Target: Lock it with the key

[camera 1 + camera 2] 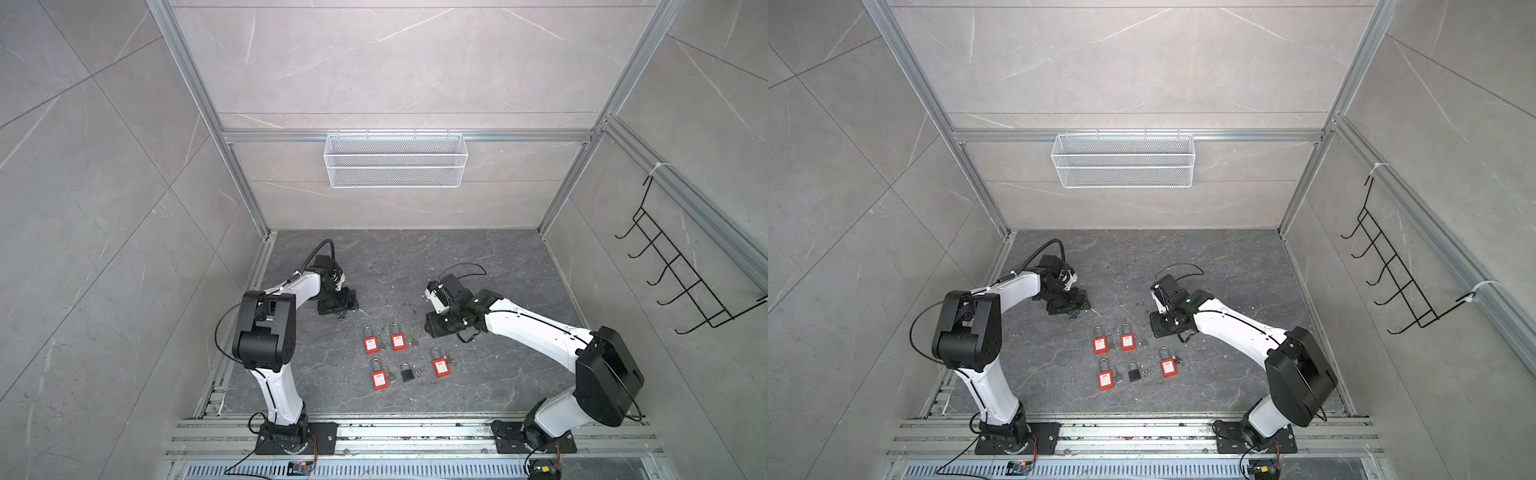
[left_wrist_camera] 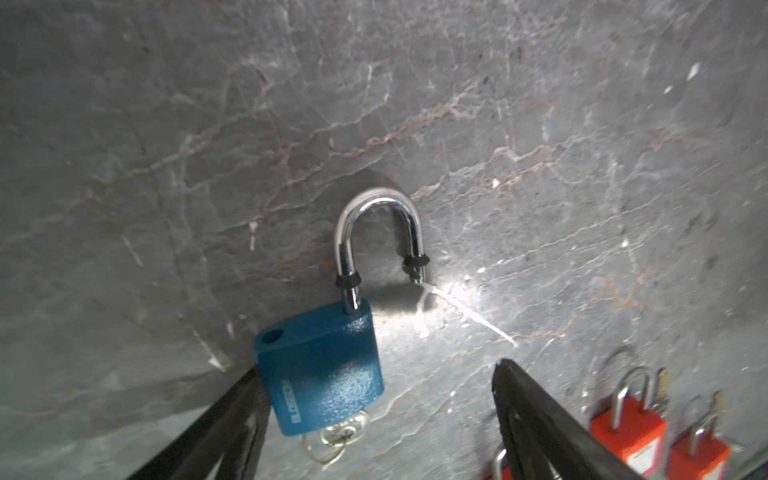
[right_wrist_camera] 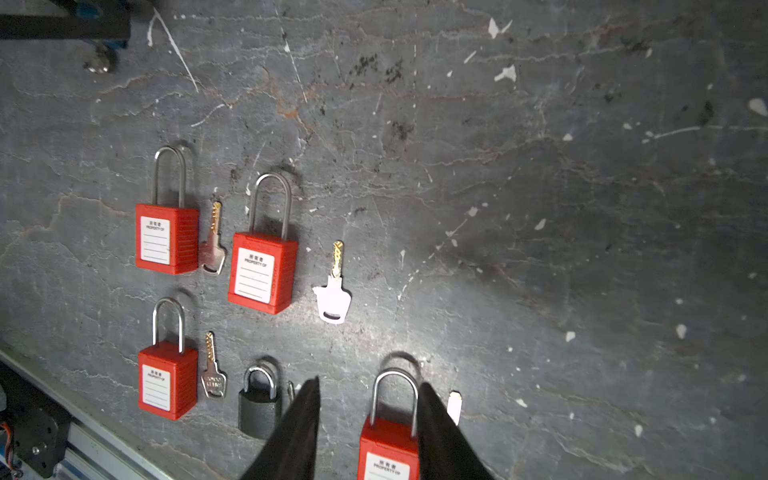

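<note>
Straddling left gripper (image 2: 374, 370): jaws wide, with one black finger (image 2: 224, 419) on each side of the blue padlock (image 2: 320, 370) and nothing clamped. One finger lies close against the body's edge, though I cannot tell if it touches. The other stands apart from it.
Padlock place: flat on the surface (image 2: 540, 166), in its left half, about midway between the far and near edges.
Body: blue with a speckled finish, pale lettering down the face, and an empty round hole in its top.
Shackle (image 2: 374, 201): chrome and unlocked. One leg sits in the body. The free leg is swung away from the hole, its tip down on the surface beside the body. Each leg carries a black collar.
Key (image 2: 338, 434): silver, seated in the body's bottom end, with a wire ring through it.
Right gripper (image 3: 369, 383): jaws partly apart and holding nothing. In both top views it hangs over the right half of the surface. In the wrist view a red padlock shows between its fingers, down on the surface.
Red padlocks (image 1: 371, 344): four, flat in two rows near the middle toward the near edge, with shackles closed and white labels up.
Black padlock (image 1: 407, 374): in the near row, between two red ones.
Loose keys (image 3: 332, 291): one just beside each red one.
</note>
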Robot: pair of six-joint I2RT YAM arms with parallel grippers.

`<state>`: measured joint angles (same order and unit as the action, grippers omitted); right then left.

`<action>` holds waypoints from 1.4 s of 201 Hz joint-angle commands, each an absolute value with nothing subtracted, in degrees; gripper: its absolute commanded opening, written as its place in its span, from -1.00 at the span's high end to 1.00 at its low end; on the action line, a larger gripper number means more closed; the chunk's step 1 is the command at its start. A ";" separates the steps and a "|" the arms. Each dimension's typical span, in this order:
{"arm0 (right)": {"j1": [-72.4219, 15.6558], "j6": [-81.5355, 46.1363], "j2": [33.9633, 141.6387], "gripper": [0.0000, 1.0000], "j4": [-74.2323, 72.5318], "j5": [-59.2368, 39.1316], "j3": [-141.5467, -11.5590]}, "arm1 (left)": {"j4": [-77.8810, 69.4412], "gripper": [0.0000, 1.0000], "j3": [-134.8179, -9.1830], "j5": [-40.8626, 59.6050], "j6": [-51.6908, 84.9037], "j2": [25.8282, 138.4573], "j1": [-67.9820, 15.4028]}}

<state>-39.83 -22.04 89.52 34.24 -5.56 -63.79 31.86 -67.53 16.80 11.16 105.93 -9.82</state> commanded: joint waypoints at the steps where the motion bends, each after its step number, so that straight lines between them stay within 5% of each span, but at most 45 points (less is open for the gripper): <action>1: -40.01 -20.41 91.51 0.21 36.46 -5.21 -68.51 | 28.10 -0.70 -64.77 22.22 18.35 103.84 -12.03; 85: -43.91 -11.53 100.55 0.21 40.91 -3.28 -86.96 | 20.49 -0.72 -56.54 22.54 24.63 88.08 -14.15; 159: -49.67 -1.82 121.07 0.17 49.90 -5.42 -111.01 | 29.06 -0.75 -51.82 27.38 24.91 70.68 5.79; 217: -51.33 2.96 142.02 -0.09 59.94 -3.81 -138.64 | 28.47 -0.76 -45.57 33.10 25.95 68.24 10.53; 258: -51.32 4.74 160.65 -0.24 71.98 -3.35 -170.54 | 28.91 -0.77 -43.53 32.40 24.13 65.81 11.49; 281: -51.33 4.67 161.52 -0.39 70.08 -4.57 -169.29 | 29.45 -0.78 -42.66 31.09 22.00 66.01 12.16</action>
<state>-51.24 3.55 160.18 65.63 -3.90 -169.03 28.45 -43.22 30.59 24.40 67.20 11.31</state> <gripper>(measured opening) 0.686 0.887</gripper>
